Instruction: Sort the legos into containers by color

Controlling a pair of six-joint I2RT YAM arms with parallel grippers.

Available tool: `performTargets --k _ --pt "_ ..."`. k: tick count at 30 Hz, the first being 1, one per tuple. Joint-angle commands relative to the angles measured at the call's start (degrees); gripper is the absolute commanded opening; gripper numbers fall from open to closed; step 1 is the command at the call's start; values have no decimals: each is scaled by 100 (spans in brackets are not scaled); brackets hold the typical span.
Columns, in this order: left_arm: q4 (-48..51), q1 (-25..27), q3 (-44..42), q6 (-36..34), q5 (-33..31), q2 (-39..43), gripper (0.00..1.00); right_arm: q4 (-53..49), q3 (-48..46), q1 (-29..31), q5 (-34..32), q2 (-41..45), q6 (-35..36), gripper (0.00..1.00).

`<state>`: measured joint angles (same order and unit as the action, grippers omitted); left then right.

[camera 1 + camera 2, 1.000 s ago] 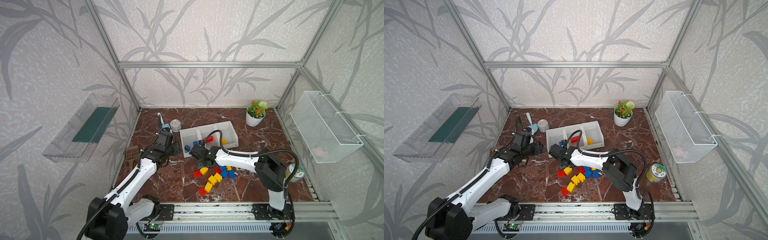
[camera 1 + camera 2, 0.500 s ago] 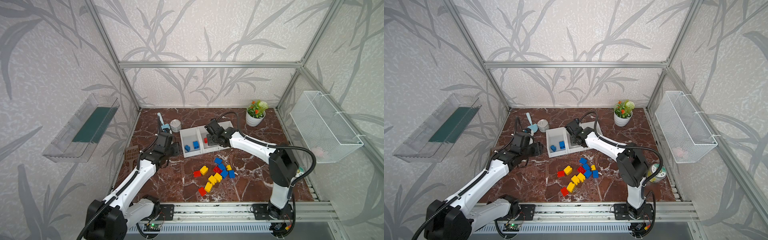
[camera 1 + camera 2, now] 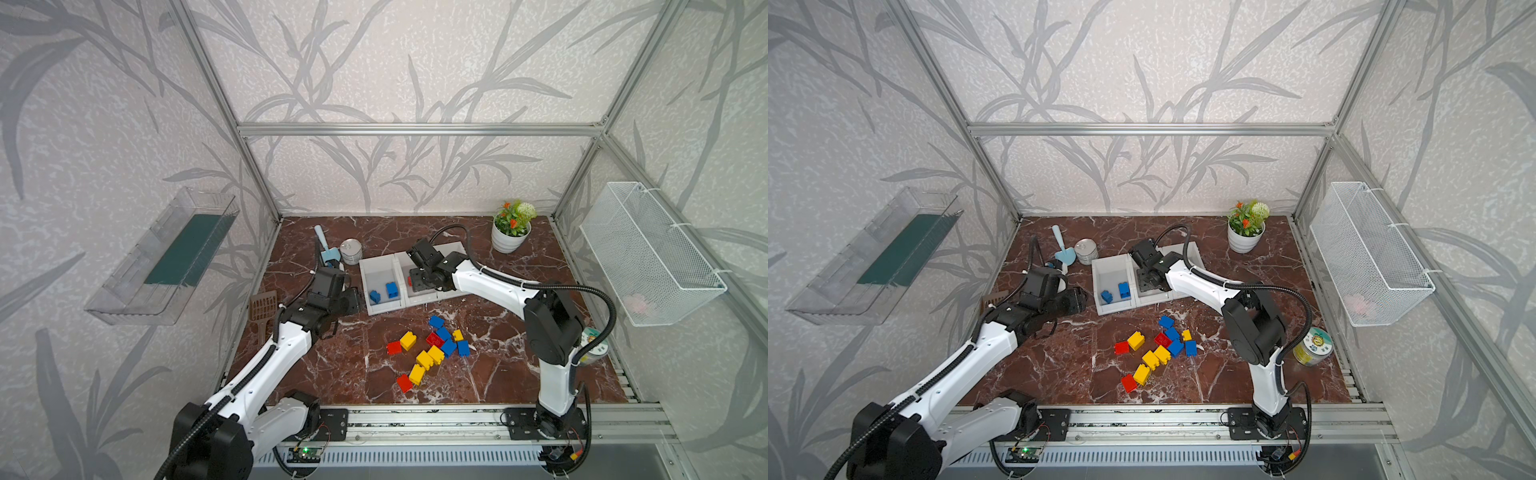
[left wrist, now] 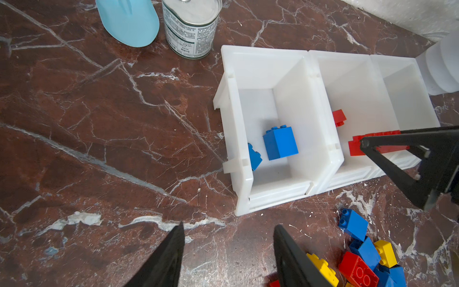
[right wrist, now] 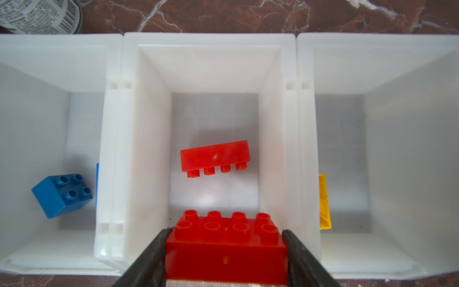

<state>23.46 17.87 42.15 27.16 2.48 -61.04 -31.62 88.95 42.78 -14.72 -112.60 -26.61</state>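
Right wrist view: right gripper [image 5: 226, 233] clamped on a long red brick [image 5: 226, 251], black fingers [image 5: 151, 256] pressed against both short ends, studs up, over the low front of the middle bin [image 5: 208, 39] in the row of three joined white containers [image 3: 378, 270]. Deeper in that same bin, a second red brick [image 5: 214, 159] on its side, studs toward the bin's front. In the neighbouring bin, the one with the tin can [image 5: 37, 17] behind it, a blue brick [image 5: 62, 195] tilted on the floor. In the bin on the other side, a yellow brick [image 5: 324, 201], half hidden by the dividing wall. Both top views: right arm stretched across to the bins near the back of the marble table [image 3: 332, 365], pincer over the middle one. Left gripper [image 3: 352, 301] just beside the left end of the row. Left wrist view: left gripper [image 4: 229, 227] with fingers spread, only bare marble between them, holding nothing. Another blue brick [image 4: 254, 156] against the near wall of the end bin. Loose legos [image 3: 432, 351] clustered on the table in front of the bins and apart from them, red, blue and yellow mixed, several touching.
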Motion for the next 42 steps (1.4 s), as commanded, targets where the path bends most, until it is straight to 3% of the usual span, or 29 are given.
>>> performTargets --k 1,15,24,35,42 --pt "-10 -29 -52 87 26 109 60 -76 193 -23 57 -30 14 74" --pt "-241 -29 -111 -139 458 105 60 -119 33 -25 119 343 -61 78" --pt "-48 147 -46 -461 505 50 58 -22 -904 -25 101 1321 -252 78" --pt "478 1588 -56 -725 31 -230 59 195 -2761 -33 -209 2970 -695 78" --pt "775 2418 23 -1180 -188 -619 59 171 -3301 -189 -258 3482 -788 79"
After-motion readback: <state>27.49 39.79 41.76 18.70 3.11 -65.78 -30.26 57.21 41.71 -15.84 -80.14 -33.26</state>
